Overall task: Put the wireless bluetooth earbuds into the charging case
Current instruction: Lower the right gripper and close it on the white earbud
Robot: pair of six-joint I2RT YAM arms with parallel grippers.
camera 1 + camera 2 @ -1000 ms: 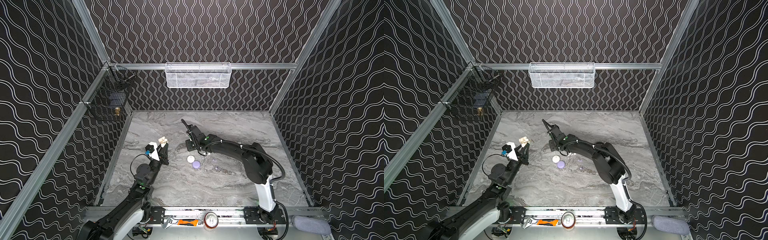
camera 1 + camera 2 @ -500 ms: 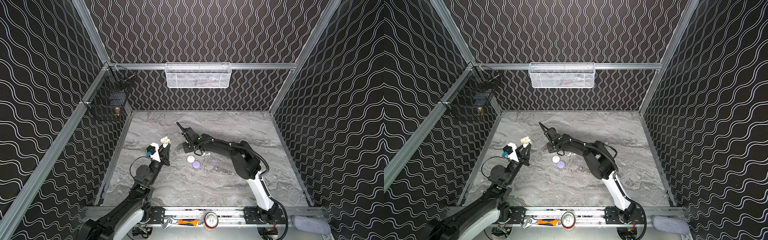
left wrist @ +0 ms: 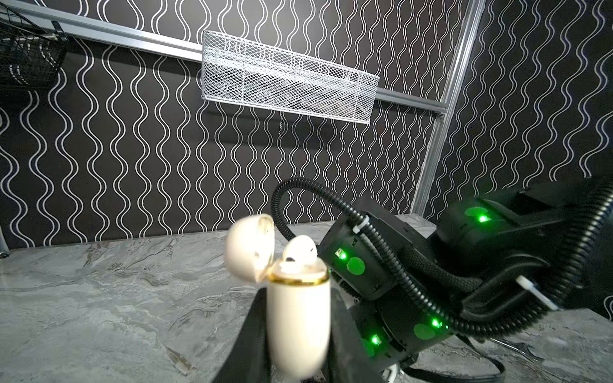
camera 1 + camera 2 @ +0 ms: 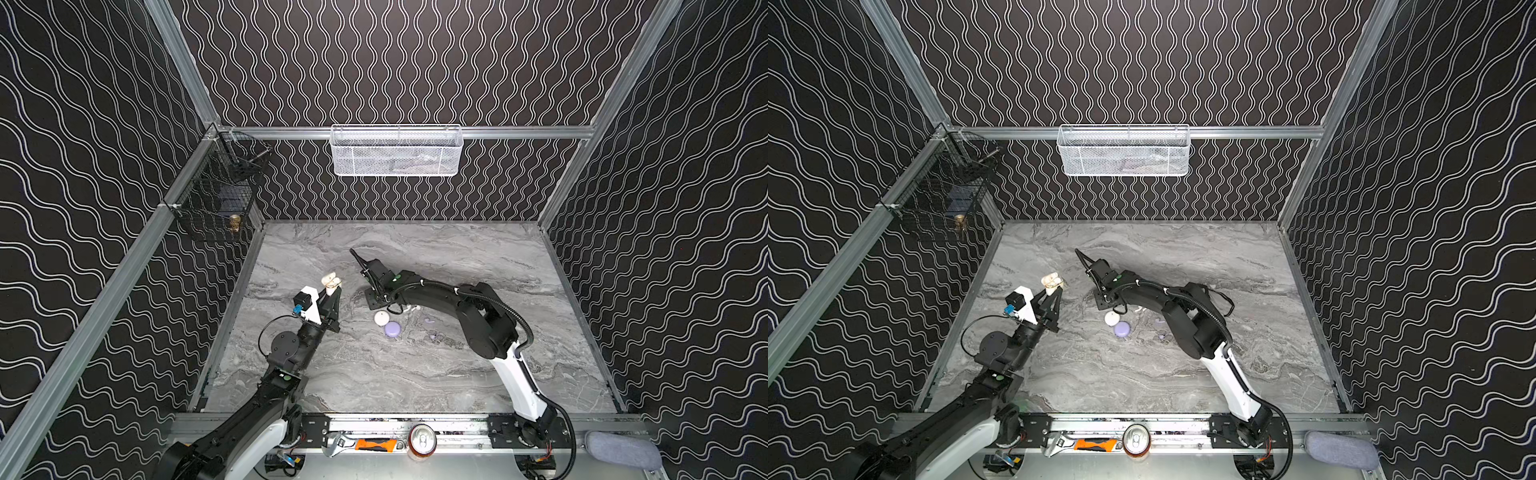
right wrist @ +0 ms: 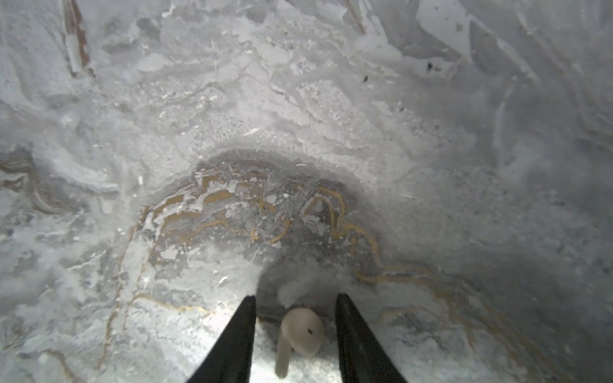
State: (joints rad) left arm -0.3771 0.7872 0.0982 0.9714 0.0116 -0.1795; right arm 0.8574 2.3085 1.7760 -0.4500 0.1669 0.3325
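A grey marbled tabletop [image 4: 415, 374] is enclosed by black wavy-patterned walls [image 4: 374, 62], and a white mesh basket [image 4: 395, 151] is hung on the far wall. Left of centre, a cream charging case [image 3: 298, 315] is gripped upright above the table by the left gripper [image 4: 333, 294], whose jaws are closed on its body. Its lid [image 3: 248, 252] is swung open, and a seated earbud [image 3: 300, 250] is lodged in one socket. Near the centre, the right gripper [image 5: 296, 300] is lowered to the table with its jaws parted. A loose cream-beige earbud [image 5: 302, 331] is lying between them, with a gap on each side. A white round case [image 4: 381, 318] and a lilac case [image 4: 392, 329] are set nearer the front, touching. White earbuds [image 4: 412, 308] and a lilac earbud [image 4: 429, 320] are scattered just to their right.
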